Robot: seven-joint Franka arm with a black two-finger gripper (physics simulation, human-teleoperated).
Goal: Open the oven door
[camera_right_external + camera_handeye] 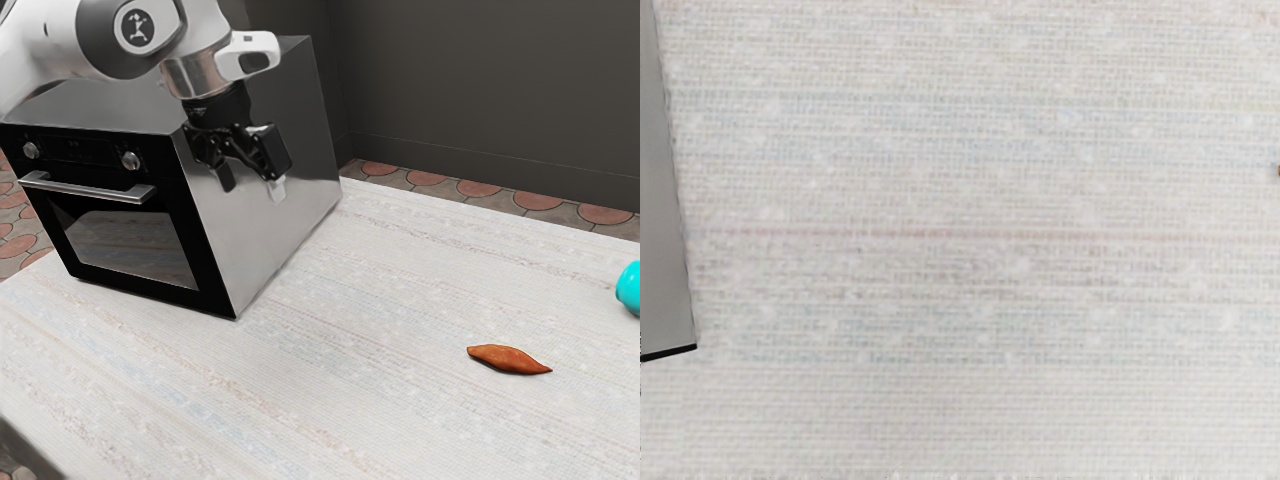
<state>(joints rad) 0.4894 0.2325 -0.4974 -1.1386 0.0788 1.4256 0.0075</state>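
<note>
The gripper (252, 184) hangs beside the oven's plain metal side, its two fingertips apart with nothing between them. The oven (262, 235) is a silver box with a black front, standing at the exterior view's left. Its door (130, 246) has a dark window and looks closed against the body. A silver bar handle (88, 190) runs along the door's top, away from the gripper. In the wrist view, a grey strip of the oven (660, 200) borders the cloth below the hand.
A light woven cloth covers the table (370, 320). On it lies an orange-brown sweet potato (508, 359), with a turquoise object (629, 288) at the exterior view's right edge. Two knobs sit above the handle. A dark wall (480, 90) stands behind.
</note>
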